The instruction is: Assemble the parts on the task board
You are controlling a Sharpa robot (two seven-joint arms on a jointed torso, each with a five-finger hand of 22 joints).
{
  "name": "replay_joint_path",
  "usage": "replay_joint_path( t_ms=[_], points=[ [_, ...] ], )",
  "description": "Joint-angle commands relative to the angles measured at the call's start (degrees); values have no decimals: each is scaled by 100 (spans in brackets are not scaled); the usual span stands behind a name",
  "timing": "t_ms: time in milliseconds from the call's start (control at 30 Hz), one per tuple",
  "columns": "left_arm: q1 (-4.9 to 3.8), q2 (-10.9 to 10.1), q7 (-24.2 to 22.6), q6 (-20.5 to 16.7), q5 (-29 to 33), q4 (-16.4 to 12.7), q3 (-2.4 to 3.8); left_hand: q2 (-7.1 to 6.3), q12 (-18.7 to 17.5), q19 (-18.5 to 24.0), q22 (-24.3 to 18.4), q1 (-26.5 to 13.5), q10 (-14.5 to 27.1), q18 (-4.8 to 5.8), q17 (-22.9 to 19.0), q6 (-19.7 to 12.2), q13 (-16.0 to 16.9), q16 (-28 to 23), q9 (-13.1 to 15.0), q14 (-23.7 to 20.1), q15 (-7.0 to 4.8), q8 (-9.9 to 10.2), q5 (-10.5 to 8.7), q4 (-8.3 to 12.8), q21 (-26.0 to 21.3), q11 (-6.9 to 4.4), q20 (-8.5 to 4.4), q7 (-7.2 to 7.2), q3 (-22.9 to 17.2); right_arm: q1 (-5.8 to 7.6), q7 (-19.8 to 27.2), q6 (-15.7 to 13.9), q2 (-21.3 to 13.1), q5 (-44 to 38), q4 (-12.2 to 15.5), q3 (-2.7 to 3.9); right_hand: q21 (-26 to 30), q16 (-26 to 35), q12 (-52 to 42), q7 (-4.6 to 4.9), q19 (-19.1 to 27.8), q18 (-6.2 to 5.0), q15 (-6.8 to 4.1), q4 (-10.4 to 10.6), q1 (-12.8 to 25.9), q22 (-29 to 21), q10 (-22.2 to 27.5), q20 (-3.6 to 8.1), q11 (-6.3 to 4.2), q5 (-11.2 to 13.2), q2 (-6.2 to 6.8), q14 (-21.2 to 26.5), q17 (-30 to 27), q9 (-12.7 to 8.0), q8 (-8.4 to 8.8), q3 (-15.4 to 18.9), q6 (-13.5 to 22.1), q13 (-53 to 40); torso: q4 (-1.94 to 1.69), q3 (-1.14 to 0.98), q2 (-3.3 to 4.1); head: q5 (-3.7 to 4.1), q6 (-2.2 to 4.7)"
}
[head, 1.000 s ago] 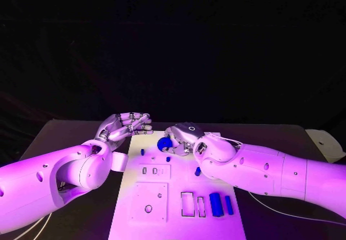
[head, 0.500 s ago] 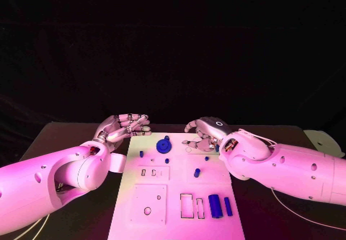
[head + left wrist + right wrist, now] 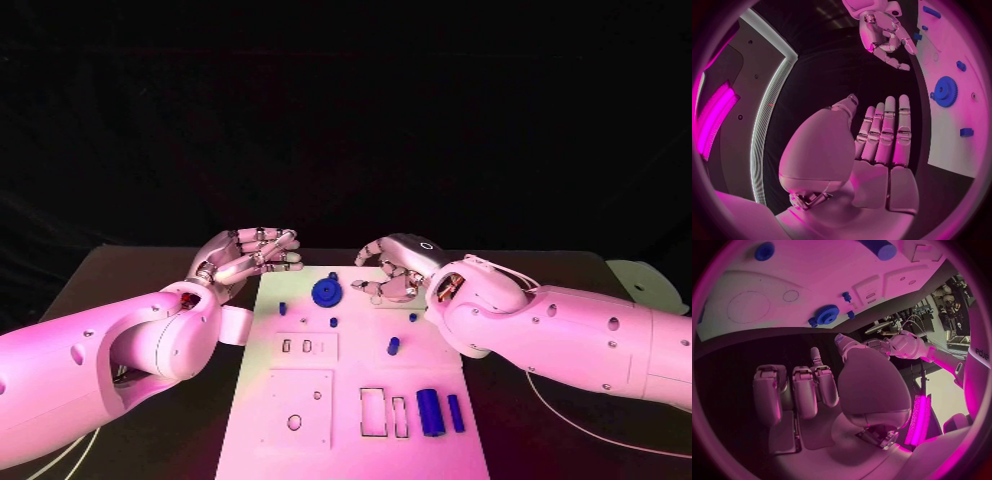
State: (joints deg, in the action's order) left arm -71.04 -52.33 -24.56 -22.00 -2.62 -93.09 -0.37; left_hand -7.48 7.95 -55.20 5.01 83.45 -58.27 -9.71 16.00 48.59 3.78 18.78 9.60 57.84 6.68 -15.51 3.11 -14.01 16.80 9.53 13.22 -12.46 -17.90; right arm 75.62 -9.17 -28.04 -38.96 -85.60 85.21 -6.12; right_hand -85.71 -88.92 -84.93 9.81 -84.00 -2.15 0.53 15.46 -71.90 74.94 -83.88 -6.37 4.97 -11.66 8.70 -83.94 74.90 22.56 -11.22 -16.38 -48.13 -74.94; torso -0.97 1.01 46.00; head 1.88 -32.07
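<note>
The right hand now hangs over the far right corner of the board, fingers loosely curled and apart, holding nothing; the right wrist view shows its palm bare and its fingers curled and separate. A second ago this hand sat right over the gear; half a second ago it had pulled off to about two o'clock of it, and it has since drifted back a little toward the board. The gear has stayed where it was let go, lying flat near the far end of the board with a small peg just beyond it at twelve o'clock. I judge the gear placed and the right hand free for the next part.

The left hand has not moved: it hovers off the board's far left corner, at about ten o'clock of the gear, fingers together and bent, holding nothing; the left wrist view shows them side by side.

The remaining parts are unchanged: a short peg mid-board, and at the near end, about five o'clock of the gear, a thick bar beside a thin bar, next to two empty slots.
</note>
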Motion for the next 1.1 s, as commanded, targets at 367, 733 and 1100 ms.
replay_joint_path(
  t_ms=[367, 733, 1100],
  points=[
    [-8, 55, -40, 95, 17, 29, 4, -5, -21, -34, -8, -20, -20, -83, 8, -38, 2, -24, 8, -17, 39, 35, 4, -1, -37, 31, 5, -49, -31, -86, 62, 584, 662, 117, -623, -42, -6, -34, -47, -50, -307, 85, -16, -52, -125, 1048, -232, -2, -47, -16, -32, -539, 1178, -151, 277, -143, 289, -1043, -5, 8, 2, -30, -58],
    [-8, 82, -35, 99, 17, 44, 4, -4, -29, -36, -11, -19, -23, -84, 15, -39, 3, -27, 8, -17, 39, 36, 5, 1, -39, 31, 5, -49, -37, -149, 61, 775, 969, 88, -867, -61, 1, -34, -60, -55, -302, 83, -19, -55, -128, 1041, -243, 0, -51, -18, -40, -539, 1176, -160, 287, -155, 292, -1057, 1, 2, 1, -48, -87],
    [-8, 87, -35, 103, 17, 46, 4, -4, -29, -36, -11, -19, -23, -84, 15, -39, 3, -27, 8, -17, 39, 36, 5, 1, -39, 31, 5, -49, -37, -210, -8, 824, 1103, 51, -1073, -73, 5, -33, -58, -56, -299, 81, -22, -53, -126, 1037, -241, 2, -53, -18, -46, -538, 1172, -162, 286, -161, 282, -1055, 12, 5, -3, -49, -112]
  ],
)
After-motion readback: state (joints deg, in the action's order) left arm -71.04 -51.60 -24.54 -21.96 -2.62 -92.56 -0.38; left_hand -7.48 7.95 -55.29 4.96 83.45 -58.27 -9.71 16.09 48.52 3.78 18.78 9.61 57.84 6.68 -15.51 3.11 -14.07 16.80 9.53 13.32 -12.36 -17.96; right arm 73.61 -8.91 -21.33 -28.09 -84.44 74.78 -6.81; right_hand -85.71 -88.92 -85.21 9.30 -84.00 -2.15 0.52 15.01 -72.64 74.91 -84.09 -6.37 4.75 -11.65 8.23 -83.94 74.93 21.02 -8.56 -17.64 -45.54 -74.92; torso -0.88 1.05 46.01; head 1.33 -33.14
